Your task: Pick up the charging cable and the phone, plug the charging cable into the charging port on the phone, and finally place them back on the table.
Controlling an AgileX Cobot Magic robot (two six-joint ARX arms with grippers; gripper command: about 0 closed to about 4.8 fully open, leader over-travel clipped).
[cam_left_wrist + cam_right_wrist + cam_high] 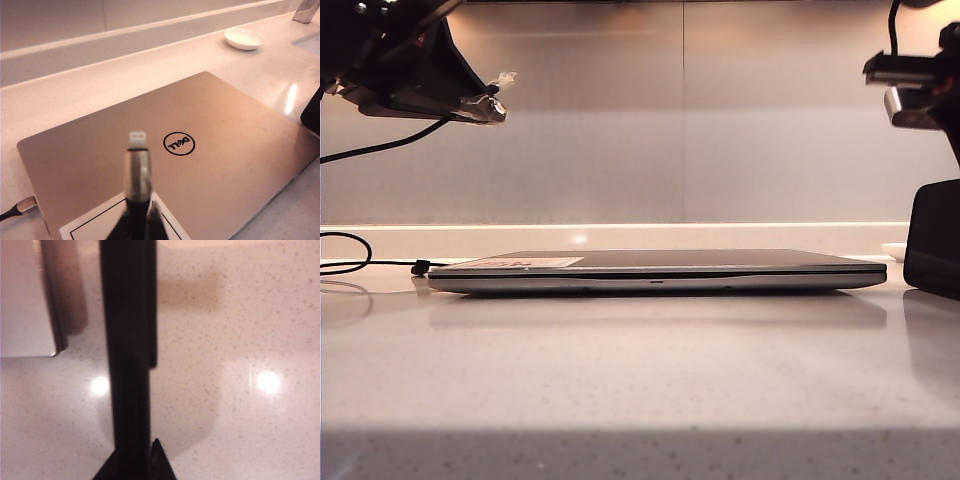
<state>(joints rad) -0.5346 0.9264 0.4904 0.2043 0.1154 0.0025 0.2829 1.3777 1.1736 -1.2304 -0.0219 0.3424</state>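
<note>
The right claw (142, 460) grips the phone (129, 340) on edge, upright above the table (240, 405) beside the laptop (660, 272), long axis running straight away from the claw. Across the laptop, the raised left claw (141, 222) is clamped on the cable (137, 175), its plug tip pointing out toward the right-hand side, where the phone hangs.

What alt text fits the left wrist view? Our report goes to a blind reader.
The left gripper, raised above a closed rose-gold Dell laptop, is shut on the charging cable, silvery plug tip pointing away from the camera. A small white dish sits on the table beyond.
</note>
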